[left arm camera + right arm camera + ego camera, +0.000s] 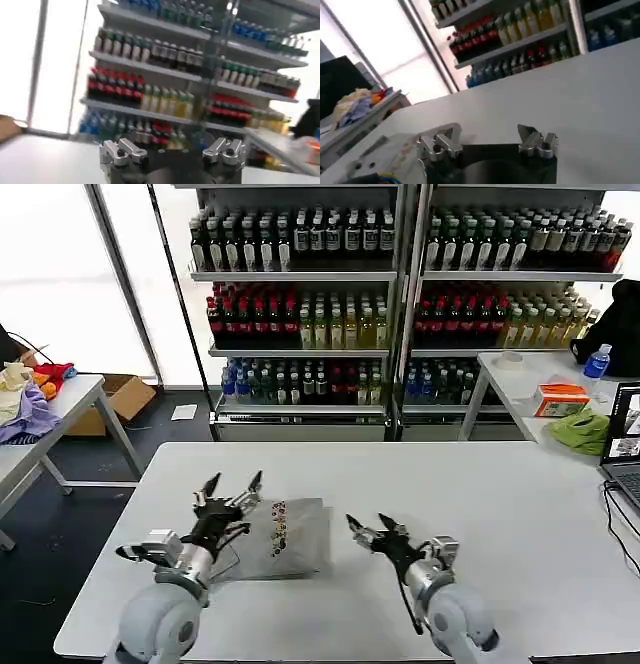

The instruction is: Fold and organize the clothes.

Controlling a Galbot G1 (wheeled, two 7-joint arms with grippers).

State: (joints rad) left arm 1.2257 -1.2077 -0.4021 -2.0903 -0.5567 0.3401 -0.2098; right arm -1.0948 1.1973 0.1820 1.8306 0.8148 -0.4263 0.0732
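Grippers lead: the left gripper point(232, 490) hovers with jaws spread, angled up over the near table point(480, 484), the right gripper point(368, 529) likewise spread and empty. Between them lies a folded light grey shirt point(295, 539), print up. Bottle shelves point(300, 304) stand behind.

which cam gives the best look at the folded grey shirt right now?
Head view. The folded grey shirt lies whole on the white table, chest print up, between the open left gripper and open right gripper. The right wrist view catches much of it, print included, beside its fingers. The left wrist view faces the bottle shelves.
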